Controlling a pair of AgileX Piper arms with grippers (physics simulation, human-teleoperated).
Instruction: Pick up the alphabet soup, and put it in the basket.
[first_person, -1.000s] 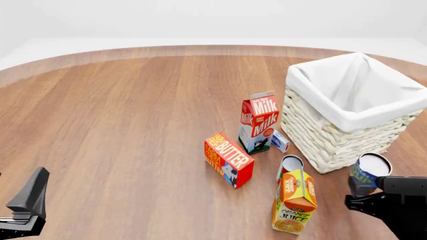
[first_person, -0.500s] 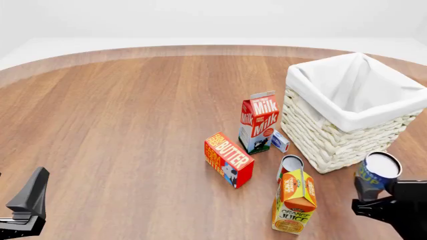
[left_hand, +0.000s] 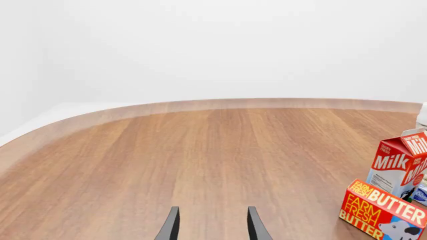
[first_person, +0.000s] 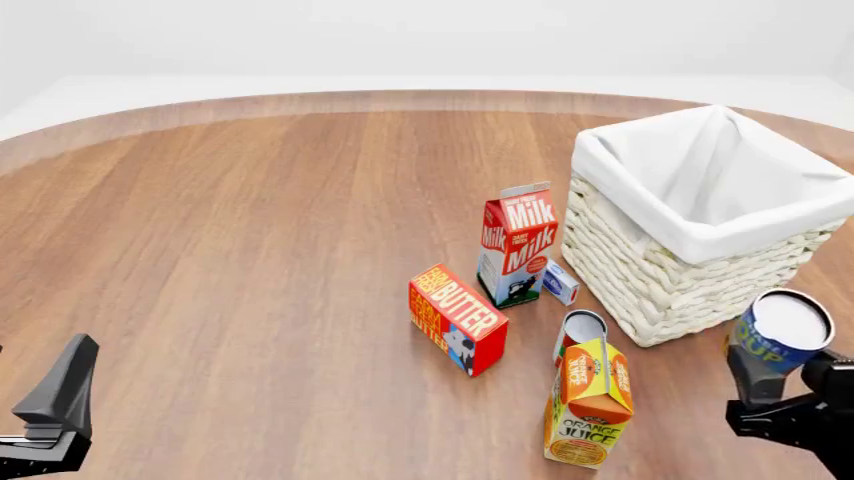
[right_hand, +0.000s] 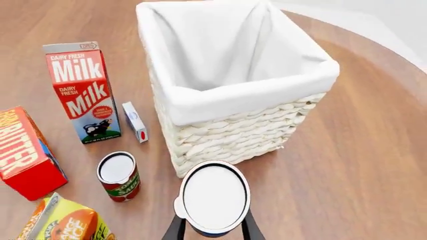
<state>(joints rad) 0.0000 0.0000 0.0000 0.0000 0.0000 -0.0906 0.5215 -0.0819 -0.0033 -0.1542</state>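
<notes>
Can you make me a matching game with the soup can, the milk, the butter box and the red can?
Things:
1. alphabet soup
2. milk carton
3. butter box
4. red-labelled can

States:
A. lying on the table
B. standing upright beside the basket
C. held in the right gripper
D. standing behind the orange juice carton

Pairs: 1-C, 2-B, 3-A, 4-D

We see bright, even, diffuse light throughout; shadows under the cartons on the desk (first_person: 240, 260) are soft and faint, with no glare, and every render is sharp edge to edge
</notes>
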